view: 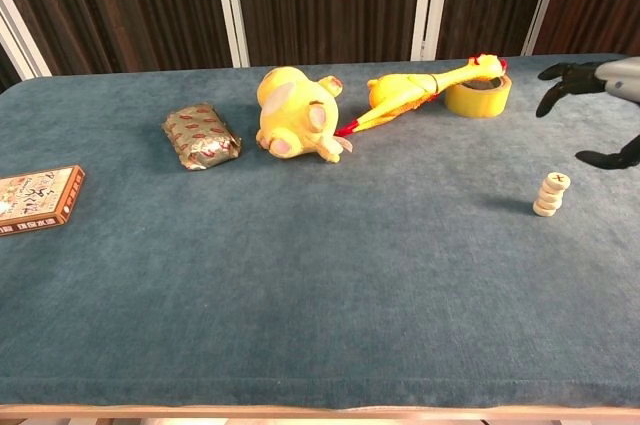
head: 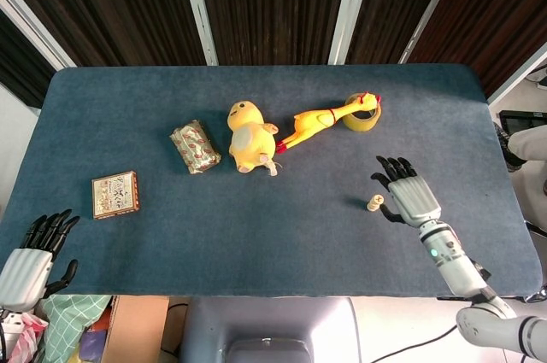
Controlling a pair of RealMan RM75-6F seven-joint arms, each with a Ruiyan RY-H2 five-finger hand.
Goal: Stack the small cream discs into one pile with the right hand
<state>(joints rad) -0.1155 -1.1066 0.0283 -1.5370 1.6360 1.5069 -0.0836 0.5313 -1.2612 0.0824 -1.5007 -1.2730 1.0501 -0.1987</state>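
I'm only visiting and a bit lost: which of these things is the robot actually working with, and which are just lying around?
Part of the job:
pile of cream discs
right hand

Just lying about:
plush toy
rubber chicken
tape roll
foil packet
small box

Cream discs stacked beside an empty right robot hand

The right robot hand shows only partly at the right edge, raised above the blue surface, dark fingers spread and holding nothing. The pile of cream discs stands upright just below and left of it, apart from the fingers, its top disc marked with a cross. The yellow tape roll lies left of the robot hand, touching the head of the rubber chicken. Further left sit the yellow plush toy, then the foil packet, and farthest from the robot hand the small box.
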